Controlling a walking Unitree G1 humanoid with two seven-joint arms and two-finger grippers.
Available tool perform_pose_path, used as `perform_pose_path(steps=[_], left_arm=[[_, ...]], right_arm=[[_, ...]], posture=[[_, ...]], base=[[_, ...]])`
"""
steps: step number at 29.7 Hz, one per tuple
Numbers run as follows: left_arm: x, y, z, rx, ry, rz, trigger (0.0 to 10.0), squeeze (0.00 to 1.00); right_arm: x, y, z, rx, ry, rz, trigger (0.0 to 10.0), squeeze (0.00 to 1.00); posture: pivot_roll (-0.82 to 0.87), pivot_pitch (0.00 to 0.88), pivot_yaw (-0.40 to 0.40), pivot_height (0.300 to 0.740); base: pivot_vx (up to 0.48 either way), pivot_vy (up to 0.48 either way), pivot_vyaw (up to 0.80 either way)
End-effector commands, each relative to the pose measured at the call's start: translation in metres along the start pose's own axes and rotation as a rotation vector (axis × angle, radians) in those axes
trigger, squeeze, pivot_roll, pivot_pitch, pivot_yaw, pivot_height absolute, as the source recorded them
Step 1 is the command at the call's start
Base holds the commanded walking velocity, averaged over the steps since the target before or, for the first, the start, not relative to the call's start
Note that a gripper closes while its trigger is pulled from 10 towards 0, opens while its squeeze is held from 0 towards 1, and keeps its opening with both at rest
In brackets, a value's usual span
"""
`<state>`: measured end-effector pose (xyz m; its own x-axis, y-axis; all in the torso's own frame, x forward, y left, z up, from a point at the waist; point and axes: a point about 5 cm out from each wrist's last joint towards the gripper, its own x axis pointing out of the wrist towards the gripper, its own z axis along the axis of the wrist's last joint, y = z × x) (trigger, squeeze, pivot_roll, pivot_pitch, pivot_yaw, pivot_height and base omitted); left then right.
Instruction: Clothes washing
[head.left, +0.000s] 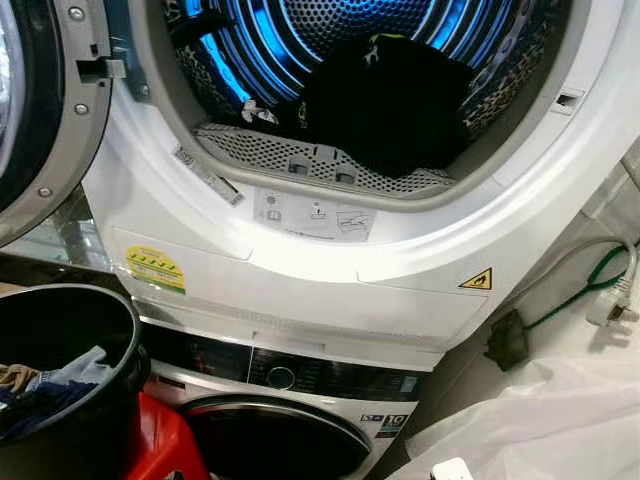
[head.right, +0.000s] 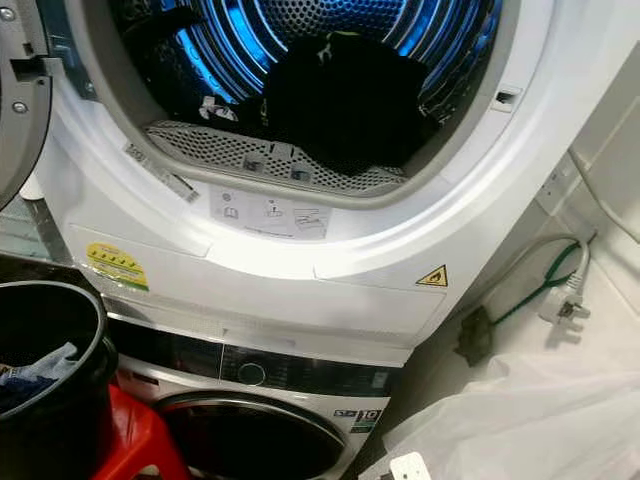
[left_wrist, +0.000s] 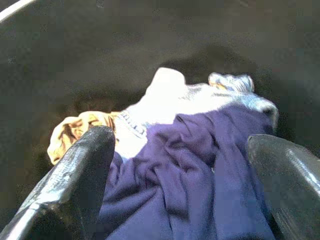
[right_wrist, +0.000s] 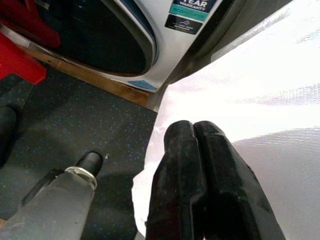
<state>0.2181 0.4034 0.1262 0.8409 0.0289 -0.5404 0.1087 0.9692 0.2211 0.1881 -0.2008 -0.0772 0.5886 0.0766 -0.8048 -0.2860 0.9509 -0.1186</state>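
Note:
The upper machine's drum (head.left: 330, 40) glows blue with its door (head.left: 40, 110) swung open to the left. Dark clothes (head.left: 385, 100) lie inside it. A black bucket (head.left: 100, 420) at lower left holds more laundry (head.left: 45, 385). My left gripper (left_wrist: 182, 165) is open inside the bucket, its fingers (left_wrist: 75, 175) either side of a purple garment (left_wrist: 190, 170) with white (left_wrist: 165, 105) and tan (left_wrist: 75, 130) pieces behind. My right gripper (right_wrist: 197, 150) hangs shut and empty above a white plastic sheet (right_wrist: 260, 90) by the dark floor.
A lower washer (head.left: 280, 420) with its round door shut sits under the open machine. A red stool (head.left: 160, 440) stands beneath the bucket. To the right lie a white plastic cover (head.left: 540, 410), a green cable with a plug (head.left: 610, 300), and a wall socket (head.left: 507, 340).

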Motion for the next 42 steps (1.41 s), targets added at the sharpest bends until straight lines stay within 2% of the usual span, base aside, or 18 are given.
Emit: perform_pose_path(steps=[1,6,11,12,16,18,19,27,31,35,36,37,38,39,42], left_arm=[[0.007,-0.004,-0.01,-0.015,0.033,-0.013,10.0,0.0],[0.024,-0.016,-0.02,-0.054,0.067,-0.096,10.0,0.0],[0.033,-0.021,-0.027,-0.06,0.125,-0.132,10.0,0.0],[0.033,-0.023,-0.032,-0.04,0.171,-0.177,10.0,0.0],[0.03,-0.027,-0.039,0.011,0.233,-0.251,10.0,0.0],[0.029,-0.026,-0.039,0.03,0.247,-0.273,10.0,0.0],[0.026,-0.022,-0.04,0.065,0.275,-0.276,10.0,0.0],[0.018,-0.007,-0.049,0.211,0.457,-0.179,10.0,0.0],[0.024,-0.014,-0.056,0.205,0.461,-0.16,10.0,0.0],[0.032,-0.031,-0.062,0.153,0.405,-0.243,10.0,0.0],[0.033,-0.036,-0.063,0.137,0.392,-0.269,7.0,0.0],[0.035,-0.042,-0.065,0.125,0.381,-0.311,2.6,0.0],[0.035,-0.044,-0.066,0.127,0.38,-0.325,2.6,0.0],[0.036,-0.046,-0.068,0.133,0.385,-0.329,0.0,0.0],[0.036,-0.047,-0.069,0.132,0.381,-0.332,0.0,0.0]], right_arm=[[-0.002,-0.008,-0.002,-0.018,0.009,-0.012,10.0,0.0],[-0.003,-0.011,-0.002,-0.027,0.009,-0.016,10.0,0.0],[-0.003,-0.014,-0.001,-0.035,0.008,-0.018,10.0,0.0],[-0.003,-0.016,-0.001,-0.037,0.007,-0.021,10.0,0.0],[-0.004,-0.018,-0.001,-0.031,0.005,-0.029,10.0,0.0],[-0.004,-0.018,-0.001,-0.033,0.005,-0.029,10.0,0.0],[-0.004,-0.018,-0.001,-0.03,0.005,-0.03,10.0,0.0],[-0.003,-0.016,-0.001,-0.034,0.005,-0.021,10.0,0.0],[-0.003,-0.015,0.001,-0.032,0.002,-0.02,10.0,0.0],[-0.002,-0.015,0.002,-0.036,0.001,-0.018,10.0,0.0],[-0.002,-0.014,0.002,-0.035,0.001,-0.018,10.0,0.0],[-0.002,-0.014,0.001,-0.037,0.003,-0.016,10.0,0.0],[-0.002,-0.014,0.001,-0.04,0.004,-0.014,10.0,0.0],[-0.003,-0.014,0.001,-0.038,0.001,-0.015,10.0,0.0],[-0.003,-0.014,0.0,-0.036,0.002,-0.017,10.0,0.0]], posture=[[0.19,0.0,-0.185,0.74],[0.18,0.0,-0.199,0.74],[0.17,0.0,-0.206,0.74],[0.17,0.0,-0.206,0.74],[0.17,0.0,-0.206,0.74],[0.17,0.0,-0.206,0.74],[0.17,0.0,-0.206,0.74],[0.17,0.0,-0.2,0.74],[0.18,0.0,-0.203,0.74],[0.17,0.0,-0.207,0.74],[0.17,0.0,-0.207,0.74],[0.17,0.0,-0.21,0.74],[0.17,0.0,-0.208,0.74],[0.16,0.0,-0.206,0.74],[0.16,0.0,-0.206,0.74]], base=[[0.0,0.0,0.0],[0.0,0.0,0.0],[0.0,0.0,0.0],[0.0,0.0,0.0],[0.0,0.0,0.0],[0.0,0.0,0.0],[0.0,0.0,0.0],[0.0,0.0,0.0],[0.0,0.0,0.0],[0.0,0.0,0.0],[0.0,0.0,0.0],[0.0,0.0,0.0],[0.0,0.0,0.0],[0.0,0.0,0.0],[0.0,0.0,0.0]])
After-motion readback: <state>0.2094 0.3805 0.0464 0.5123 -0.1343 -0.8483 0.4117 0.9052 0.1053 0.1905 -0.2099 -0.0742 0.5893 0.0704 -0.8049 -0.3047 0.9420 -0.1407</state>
